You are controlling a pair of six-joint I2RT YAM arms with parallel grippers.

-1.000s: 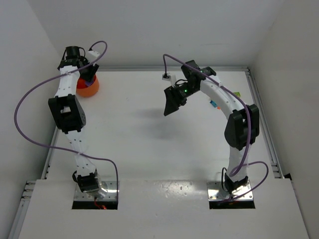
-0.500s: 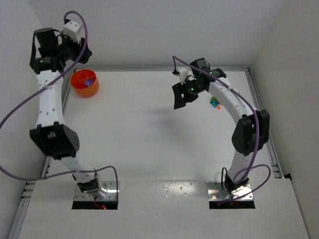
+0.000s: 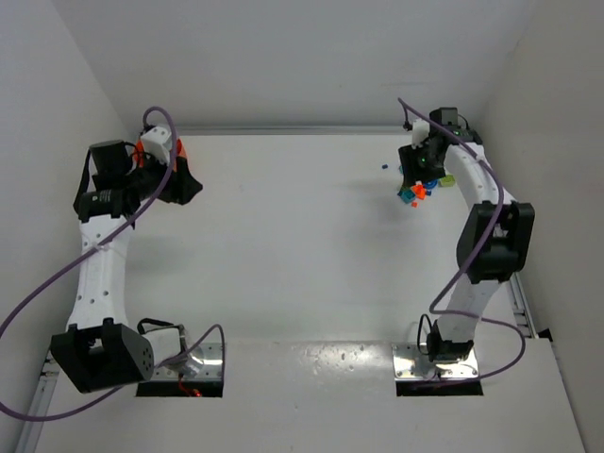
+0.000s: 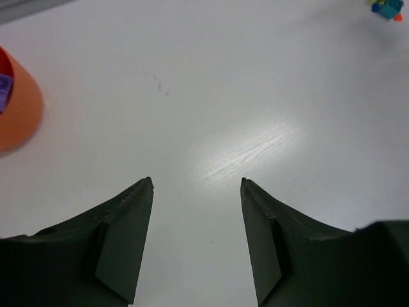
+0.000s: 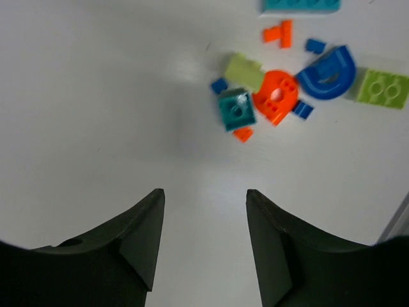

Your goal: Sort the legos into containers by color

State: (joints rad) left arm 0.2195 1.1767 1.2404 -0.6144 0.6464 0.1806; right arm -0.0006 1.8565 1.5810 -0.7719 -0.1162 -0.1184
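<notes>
- A white desk (image 3: 283, 245) closed in by plain white walls; both arms reach toward its far edge, one at each side.
- The legos (image 5: 276, 96) lie in a loose cluster on the far right of the desk. It includes an orange round piece, a teal square brick (image 5: 235, 110), a blue arch (image 5: 329, 70) and a yellow-green plate (image 5: 382, 88).
- The right pincer (image 5: 204, 192) hangs above bare desk with its jaws moderately apart and nothing between them. In its wrist view the cluster lies ahead and off to the right, not between the jaws.
- The teal square brick and a small orange chip beside it are nearest the gap.
- The left pincer (image 4: 197, 181) is likewise parted and empty, just beside the orange bowl (image 4: 16, 109), which holds a purple piece (image 4: 5, 86).
- The right arm is far nearer the bricks; the bowl sits well apart, across the desk.
- Judgement: the next pick calls for moving forward and right, then down.
</notes>
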